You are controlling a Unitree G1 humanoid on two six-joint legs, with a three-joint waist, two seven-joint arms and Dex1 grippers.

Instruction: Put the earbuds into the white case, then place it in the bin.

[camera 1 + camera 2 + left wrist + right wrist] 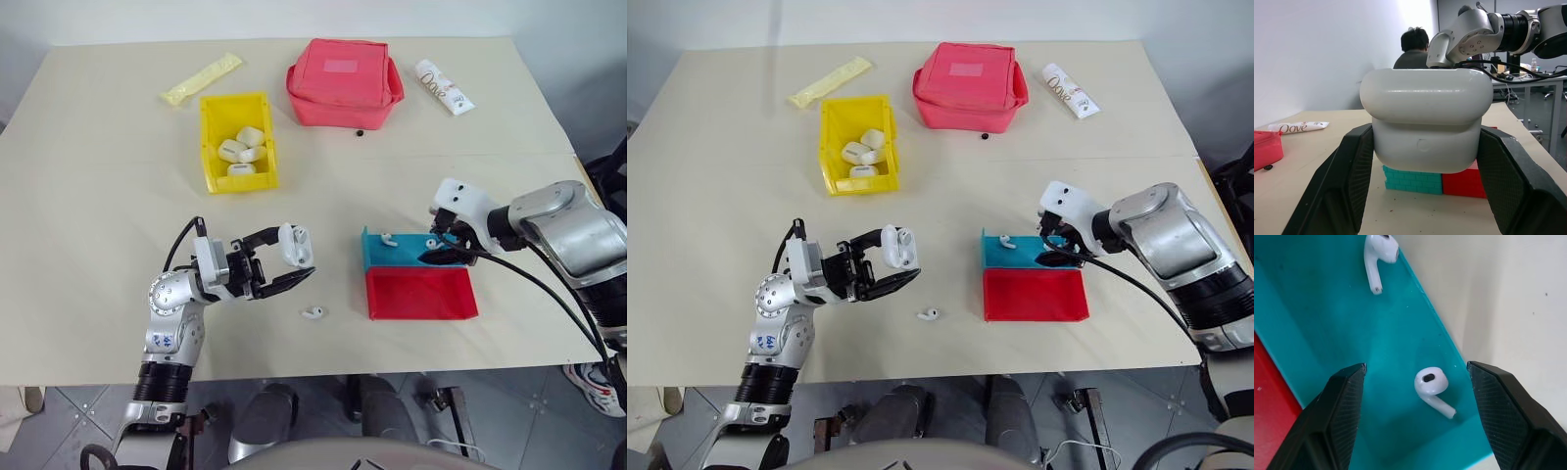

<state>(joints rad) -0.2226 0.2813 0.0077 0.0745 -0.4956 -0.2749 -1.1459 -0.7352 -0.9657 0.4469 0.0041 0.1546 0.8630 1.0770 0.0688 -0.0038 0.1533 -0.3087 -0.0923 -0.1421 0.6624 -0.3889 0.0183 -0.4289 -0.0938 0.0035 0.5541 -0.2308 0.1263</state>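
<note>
My left gripper (286,262) is shut on the white case (294,245), held above the table with its lid apparently flipped open; the case (1425,122) sits between the two black fingers (1349,166). One earbud (313,312) lies on the table just below the case. My right gripper (441,253) stands open, pointing down into the teal half of the blue-and-red tray (375,259). Between its fingers lies an earbud (1431,384), untouched, and another earbud (1378,249) lies farther along the tray. The yellow bin (209,137) stands at the back left with several white cases in it.
A red fabric pouch (343,83) sits at the back centre with a small black item (360,131) in front of it. A yellow sachet (201,80) and a white tube (444,86) lie near the far edge. A person (1413,46) sits beyond the table.
</note>
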